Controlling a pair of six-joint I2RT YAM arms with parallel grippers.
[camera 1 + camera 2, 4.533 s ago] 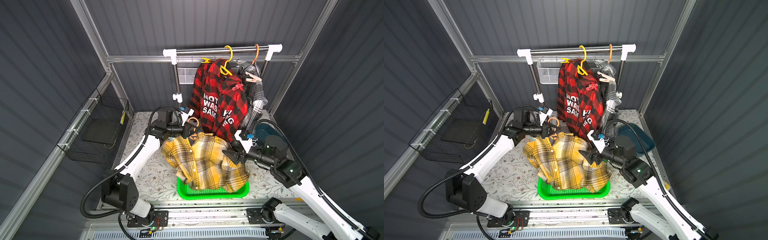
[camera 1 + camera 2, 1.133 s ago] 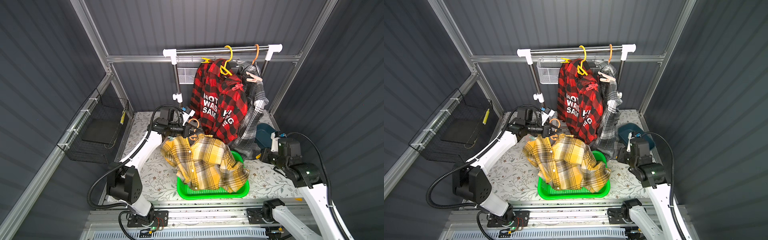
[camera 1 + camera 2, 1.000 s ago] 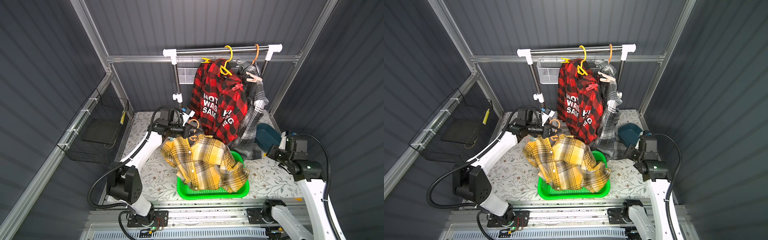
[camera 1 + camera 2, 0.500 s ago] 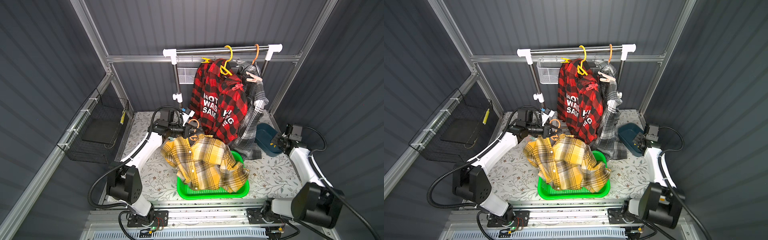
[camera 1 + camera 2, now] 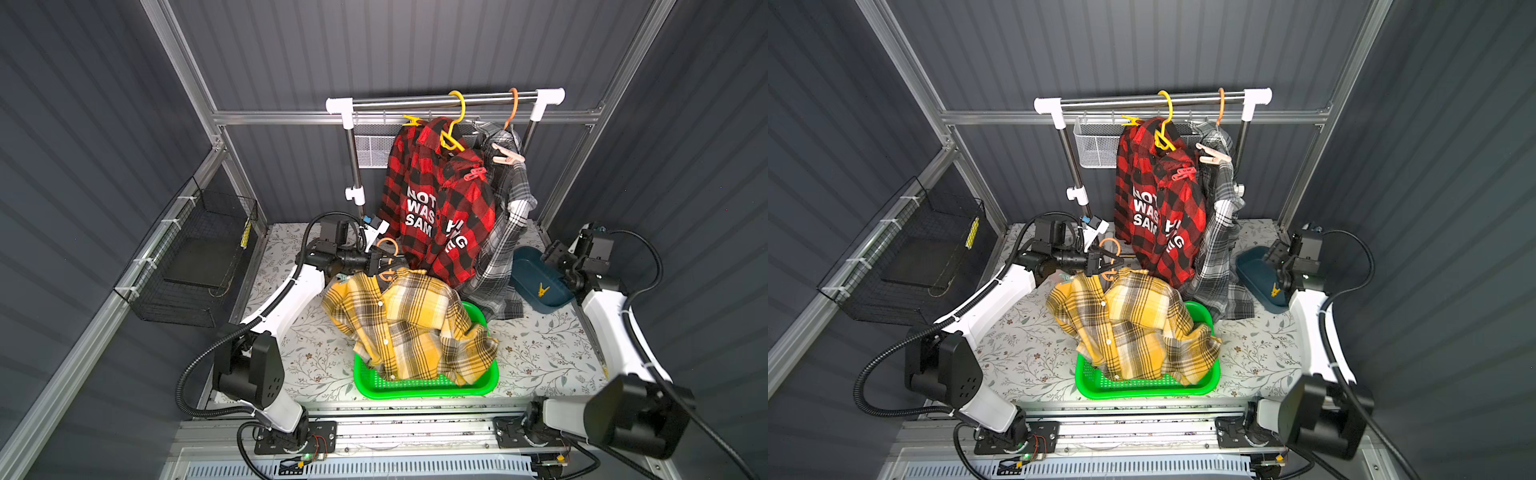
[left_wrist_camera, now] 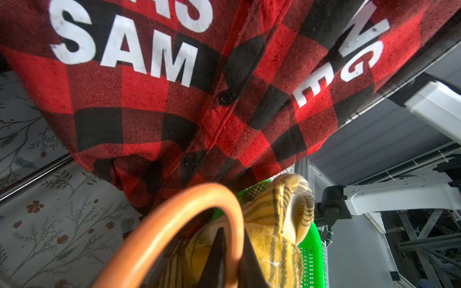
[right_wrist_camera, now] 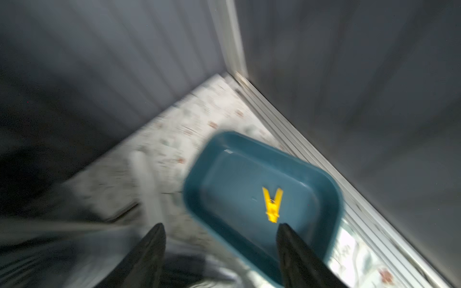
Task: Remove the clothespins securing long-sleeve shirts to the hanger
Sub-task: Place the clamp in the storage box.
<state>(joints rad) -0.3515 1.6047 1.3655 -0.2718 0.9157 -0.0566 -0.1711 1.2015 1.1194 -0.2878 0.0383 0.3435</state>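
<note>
While the right gripper point(image 7: 219, 229) hovers at the edge of the teal tray point(image 7: 237, 179) with its jaws spread wide and empty, a yellow clothespin point(image 7: 272, 204) lies loose inside that tray. Well apart from the tray, the left gripper point(image 5: 384, 266) is clamped tight on the orange hanger point(image 6: 174, 214) carrying the yellow plaid shirt point(image 5: 407, 320).
</note>
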